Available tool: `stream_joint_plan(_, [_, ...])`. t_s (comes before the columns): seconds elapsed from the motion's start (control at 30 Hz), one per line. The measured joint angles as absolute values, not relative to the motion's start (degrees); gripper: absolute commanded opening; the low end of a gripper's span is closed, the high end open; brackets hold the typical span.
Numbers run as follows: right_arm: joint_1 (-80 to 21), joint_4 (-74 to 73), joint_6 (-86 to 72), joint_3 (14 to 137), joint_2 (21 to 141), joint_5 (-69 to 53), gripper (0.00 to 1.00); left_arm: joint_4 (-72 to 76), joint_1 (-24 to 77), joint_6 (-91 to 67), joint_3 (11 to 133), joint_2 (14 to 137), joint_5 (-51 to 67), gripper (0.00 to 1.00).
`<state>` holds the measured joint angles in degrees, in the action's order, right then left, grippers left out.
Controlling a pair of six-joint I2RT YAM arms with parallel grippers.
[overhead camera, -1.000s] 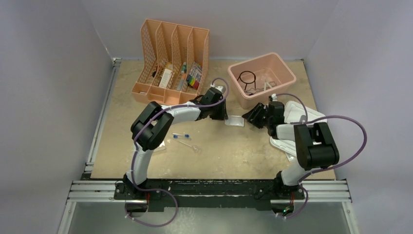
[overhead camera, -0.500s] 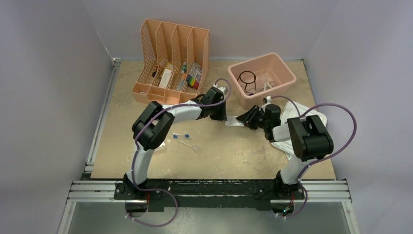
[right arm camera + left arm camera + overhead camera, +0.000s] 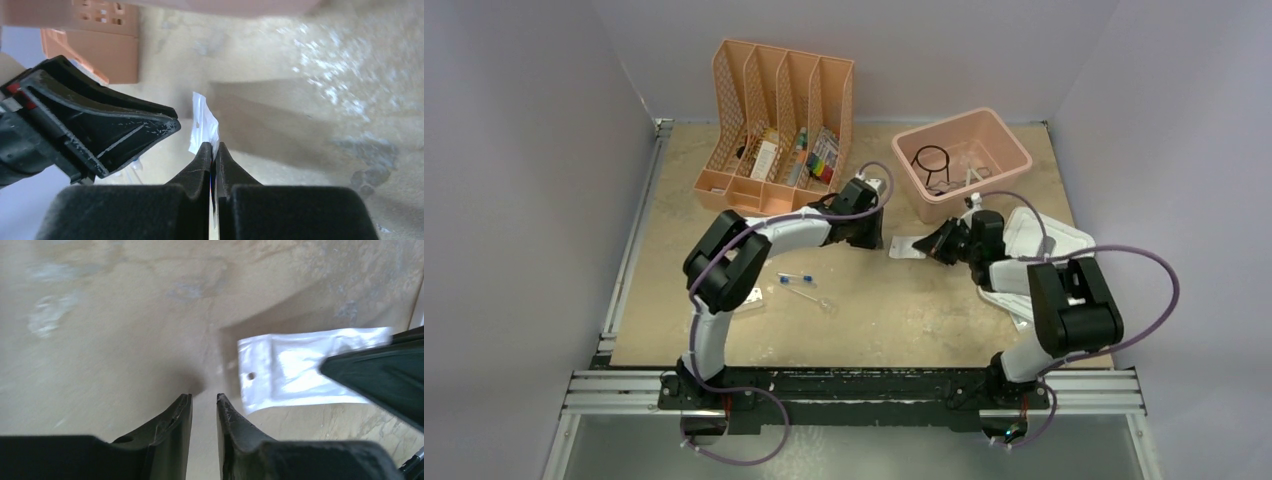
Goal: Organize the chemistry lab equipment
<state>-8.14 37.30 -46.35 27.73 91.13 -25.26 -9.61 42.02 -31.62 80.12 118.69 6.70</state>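
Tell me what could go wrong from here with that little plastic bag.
1. The right gripper pinches the plastic bag only at one end; the thin film may slip out during a lift.
2. The left gripper, jaws slightly apart and empty, sits close beside the bag; either arm moving could clip the other or snag it.

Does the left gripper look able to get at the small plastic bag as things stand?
Probably yes. The left gripper is beside the free end of the plastic bag, jaws slightly apart and empty, only bare table between them. The right gripper is shut on its other end.
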Motion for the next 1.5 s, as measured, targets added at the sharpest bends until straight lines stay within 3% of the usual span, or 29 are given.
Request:
stream_joint_plan(0.3, [-8.1,13.1,-30.5,40.4,74.7,-27.1,0.0,-8.8,36.2,-28.9,74.1,100.2,-1.0,0.33])
stream_joint_plan(0.57, [-7.5,-3.3,-22.2,59.8,72.2,-24.8,0.0,-5.2,32.9,-28.5,74.1,91.2,-5.9,0.36])
stream_joint_plan(0.93, [-3.1,-22.3,-16.4,84.7,84.7,-16.6,0.0,-5.7,29.7,-28.9,73.0,90.4,-5.8,0.37])
stream_joint_plan(1.5, [1.7,-46.9,-9.4,108.2,108.4,-8.1,0.0,-7.4,29.7,-28.9,71.5,89.9,-5.7,0.37])
